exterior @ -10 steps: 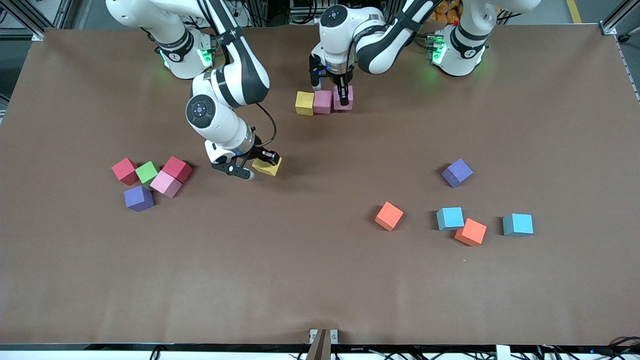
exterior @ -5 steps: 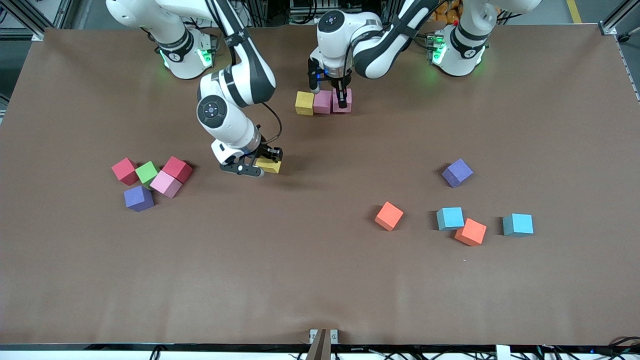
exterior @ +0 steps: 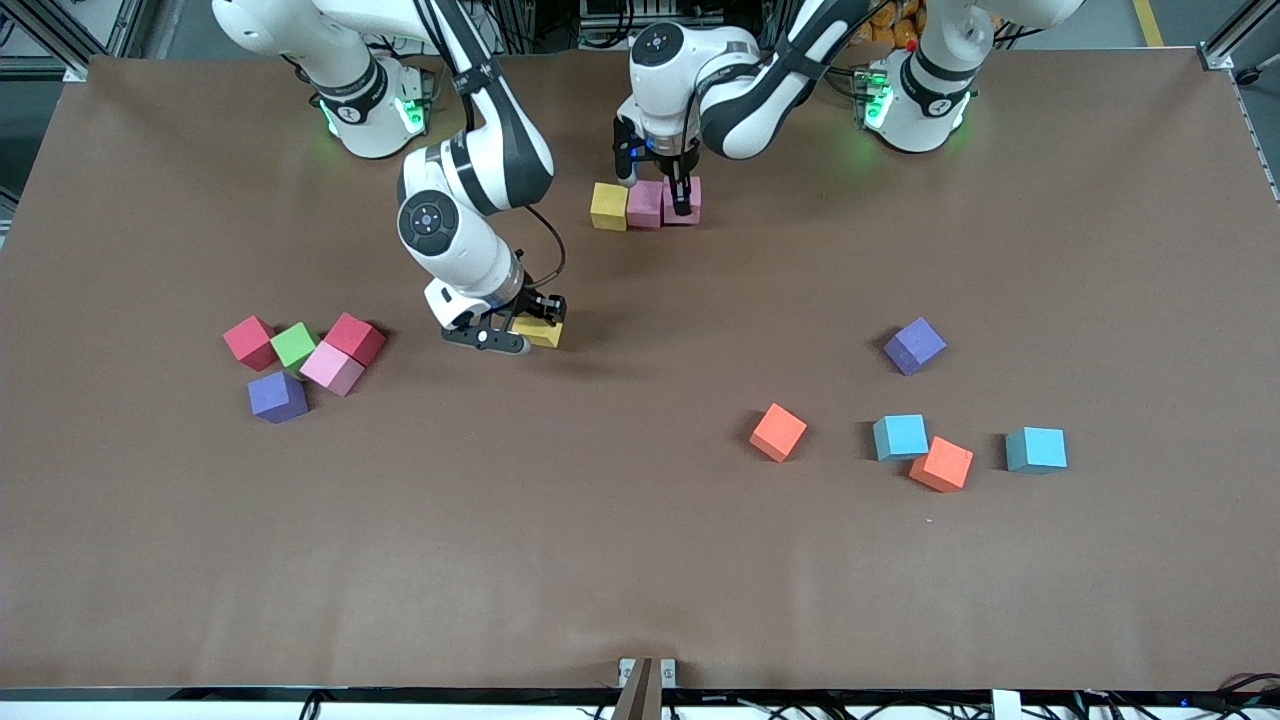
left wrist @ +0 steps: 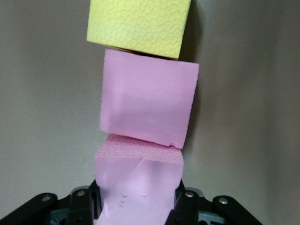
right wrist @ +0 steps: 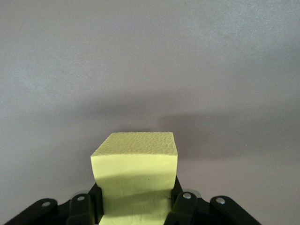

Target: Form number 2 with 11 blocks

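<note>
Three blocks form a row near the robots' bases: a yellow block (exterior: 608, 206) (left wrist: 139, 26), a pink block (exterior: 645, 204) (left wrist: 149, 103) and a second pink block (exterior: 688, 190) (left wrist: 138, 183) against it at the left arm's end. My left gripper (exterior: 681, 198) (left wrist: 138, 208) is shut on that second pink block, down at table level. My right gripper (exterior: 522, 332) (right wrist: 136, 208) is shut on another yellow block (exterior: 541, 333) (right wrist: 136, 173), held low over the bare table, between the row and the front camera.
Toward the right arm's end lies a cluster of several blocks: red (exterior: 249, 342), green (exterior: 294, 344), red (exterior: 354, 338), pink (exterior: 331, 368), purple (exterior: 277, 396). Toward the left arm's end lie purple (exterior: 914, 346), orange (exterior: 778, 432), light blue (exterior: 900, 437), orange (exterior: 941, 464) and light blue (exterior: 1036, 449) blocks.
The right arm has swung and turned its wrist, so the yellow block it holds now sits squarer. The left gripper has nudged its pink block slightly toward the row.
</note>
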